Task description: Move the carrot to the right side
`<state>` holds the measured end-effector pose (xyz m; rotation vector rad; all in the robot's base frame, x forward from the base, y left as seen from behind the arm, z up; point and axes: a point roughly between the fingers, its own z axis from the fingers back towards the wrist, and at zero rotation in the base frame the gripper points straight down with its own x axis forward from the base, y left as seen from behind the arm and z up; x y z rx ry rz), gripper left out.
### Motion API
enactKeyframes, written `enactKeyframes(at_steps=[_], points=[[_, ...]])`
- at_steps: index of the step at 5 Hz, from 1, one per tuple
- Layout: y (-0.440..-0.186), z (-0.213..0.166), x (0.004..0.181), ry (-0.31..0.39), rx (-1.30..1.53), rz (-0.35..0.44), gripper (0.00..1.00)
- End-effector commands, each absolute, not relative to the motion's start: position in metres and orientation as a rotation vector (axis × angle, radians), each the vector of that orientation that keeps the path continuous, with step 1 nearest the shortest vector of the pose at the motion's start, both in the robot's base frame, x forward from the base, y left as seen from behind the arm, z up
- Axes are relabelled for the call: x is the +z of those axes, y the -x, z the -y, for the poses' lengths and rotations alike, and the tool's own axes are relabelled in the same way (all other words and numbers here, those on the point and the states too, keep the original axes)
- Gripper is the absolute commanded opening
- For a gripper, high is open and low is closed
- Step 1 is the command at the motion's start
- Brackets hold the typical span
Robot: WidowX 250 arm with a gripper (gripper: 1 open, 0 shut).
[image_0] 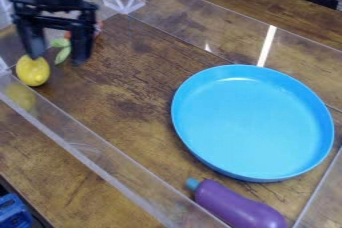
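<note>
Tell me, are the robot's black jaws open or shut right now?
Open. The black gripper has its two dark fingers standing apart with a clear gap between them, right beside the small round yellow lemon.

Open end effector (56, 48) pointing down at ten o'clock on wooden worktop (134, 82), straddling mostly hidden carrot (60, 48). Yellow lemon (32, 70) just beside. Blue plate (251, 120) at four o'clock; purple eggplant (238, 207) at five.
</note>
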<state>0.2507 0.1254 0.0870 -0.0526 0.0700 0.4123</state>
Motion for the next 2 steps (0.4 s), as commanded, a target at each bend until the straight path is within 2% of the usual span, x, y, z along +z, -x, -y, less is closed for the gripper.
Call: enactKeyframes(at_steps=[1,2], points=[[-0.263,-0.158,0.1,0.053,0.441,0.018,1.0],[-0.263,-0.178,0.095,0.058,0.437,0.03,1.0]])
